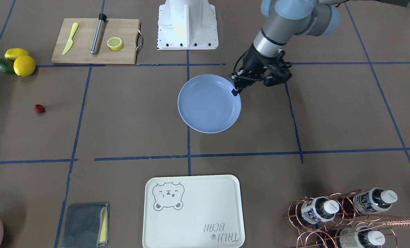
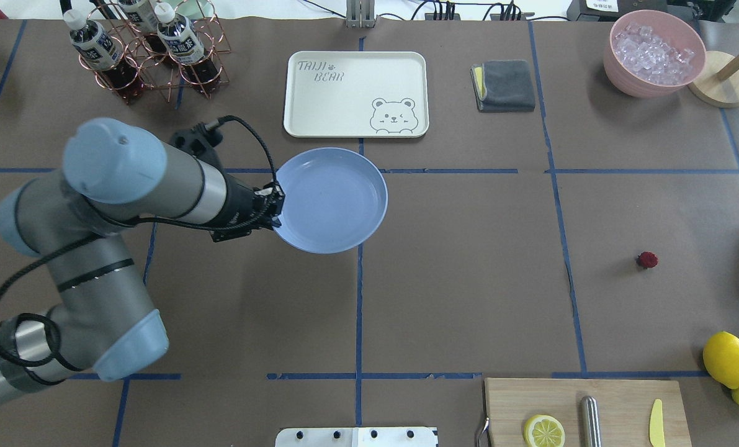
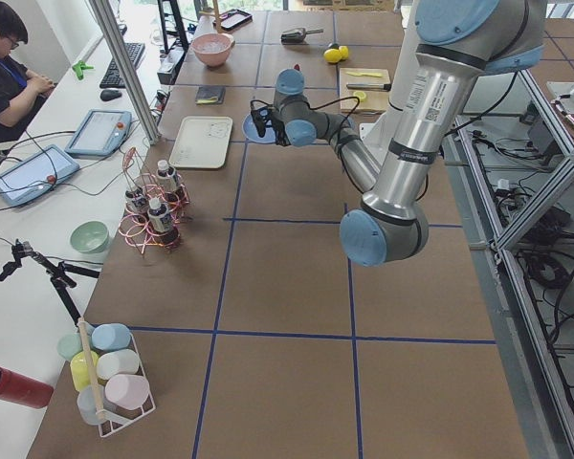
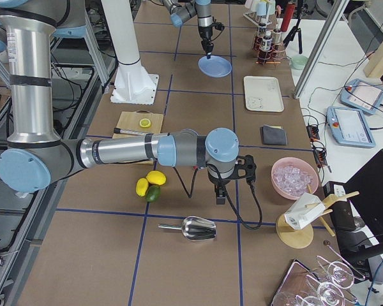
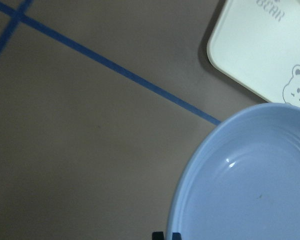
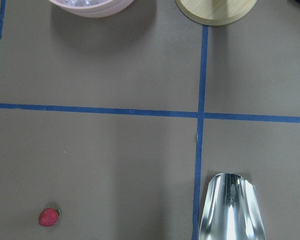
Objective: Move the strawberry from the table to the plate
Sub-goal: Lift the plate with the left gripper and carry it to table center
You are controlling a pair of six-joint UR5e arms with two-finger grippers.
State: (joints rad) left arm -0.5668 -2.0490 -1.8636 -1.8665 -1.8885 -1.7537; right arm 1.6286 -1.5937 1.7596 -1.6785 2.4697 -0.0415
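Strawberry [image 2: 647, 259] lying on bench [image 2: 468, 279], well apart from plate [image 2: 338, 198]. I'm seeing left pincer [image 2: 277, 206] pinching plate rim. Right pincer [image 4: 221, 197] hovering; it is open.

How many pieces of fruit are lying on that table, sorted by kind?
Whole lemons: 2
Lemon half: 1
Avocado: 1
Strawberry: 1
Total: 5
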